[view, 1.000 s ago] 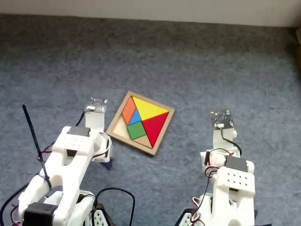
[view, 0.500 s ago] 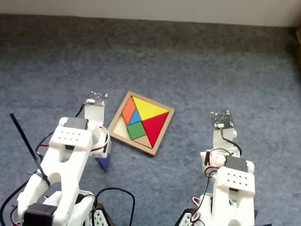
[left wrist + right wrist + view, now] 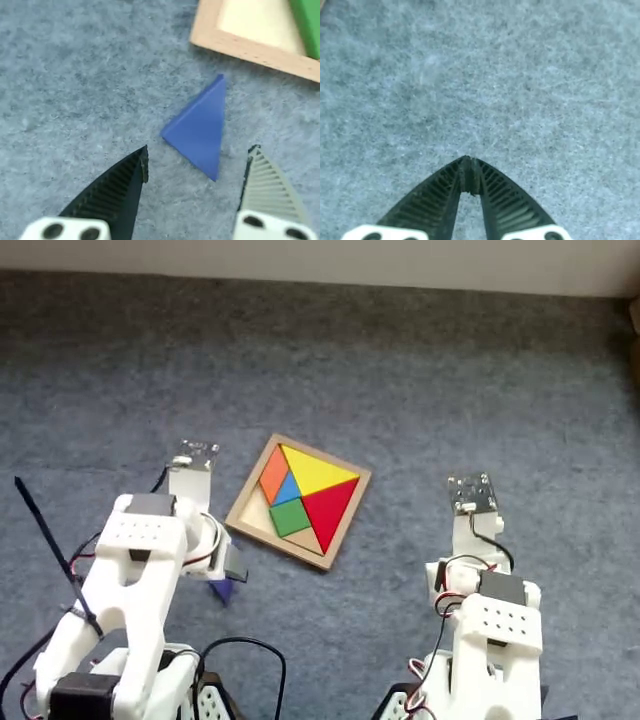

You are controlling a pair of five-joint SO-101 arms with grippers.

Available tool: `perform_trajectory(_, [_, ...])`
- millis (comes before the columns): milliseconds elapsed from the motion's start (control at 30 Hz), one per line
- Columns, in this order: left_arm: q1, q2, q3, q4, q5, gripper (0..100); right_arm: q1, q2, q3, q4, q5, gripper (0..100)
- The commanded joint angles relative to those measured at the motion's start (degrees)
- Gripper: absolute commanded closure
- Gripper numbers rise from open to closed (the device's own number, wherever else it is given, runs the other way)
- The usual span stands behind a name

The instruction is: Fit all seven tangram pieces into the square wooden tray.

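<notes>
The square wooden tray [image 3: 340, 530] lies on the carpet between the arms, holding orange, small blue, yellow [image 3: 315, 472], red [image 3: 330, 508] and green [image 3: 288, 517] pieces. Bare wood shows along its near-left side. A loose blue triangle [image 3: 200, 130] lies flat on the carpet just outside that edge, and it peeks out beside the left arm [image 3: 222, 589]. My left gripper [image 3: 199, 150] is open and low over it, one finger on each side of its near corner. My right gripper [image 3: 469, 165] is shut on nothing above bare carpet, right of the tray.
Grey-blue carpet covers the whole table. The tray rim [image 3: 240, 47] and the green piece [image 3: 305, 25] sit just beyond the blue triangle. A black cable [image 3: 50, 540] stands beside the left arm. A pale wall strip runs along the far edge.
The left arm has barely shifted, but its gripper has opened wider. The right arm and the tray have not moved.
</notes>
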Motion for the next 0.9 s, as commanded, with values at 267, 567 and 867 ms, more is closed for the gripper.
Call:
perform_trajectory(267, [3.4,1.5,2.9,-7.3,0.1,68,0.5,-1.0,-0.3,-0.6,0.3,98.9])
perform_trajectory(567, [5.5,21.4,-10.9,-1.4,3.6,72,0.6,-0.8,-0.3,-0.6,0.4,98.9])
perform_trajectory(867, [6.0,19.4,-10.7,-1.1,3.3,81,0.5,-1.2,1.5,-0.7,0.4,98.9])
